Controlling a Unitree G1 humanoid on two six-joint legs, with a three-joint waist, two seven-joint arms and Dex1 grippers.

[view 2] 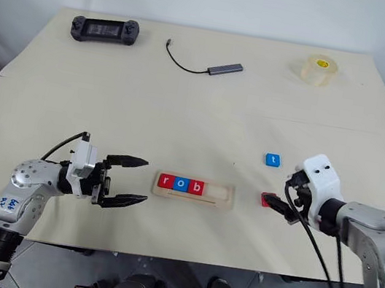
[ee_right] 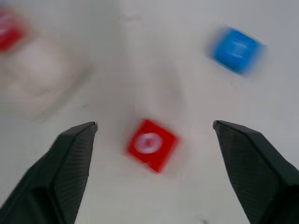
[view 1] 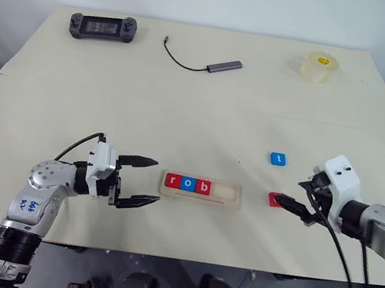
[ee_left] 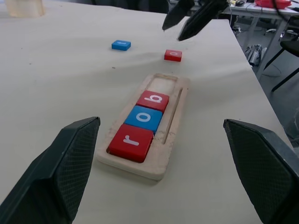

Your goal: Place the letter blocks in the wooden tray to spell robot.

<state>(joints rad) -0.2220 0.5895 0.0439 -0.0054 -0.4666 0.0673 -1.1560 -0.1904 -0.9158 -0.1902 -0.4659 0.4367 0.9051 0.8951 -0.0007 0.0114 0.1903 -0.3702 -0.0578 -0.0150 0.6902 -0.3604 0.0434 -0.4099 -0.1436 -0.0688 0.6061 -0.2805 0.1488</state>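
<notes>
You have a big pale counter in front of you. On it, near you, lies the wooden tray. It holds a red r, a blue o and a red b in a row, so there is room left at its right end for two more blocks. I think that is why the other two wait on that side. The left gripper rests just beside the tray's left end, fingers spread wide and holding nothing, maybe ready to steady the tray. The right gripper points down at the red o block, with its fingers spread, still well above it, not pinching yet. The blue t block sits a bit farther back. In the right wrist view the letters are blurry and hard to read.
</notes>
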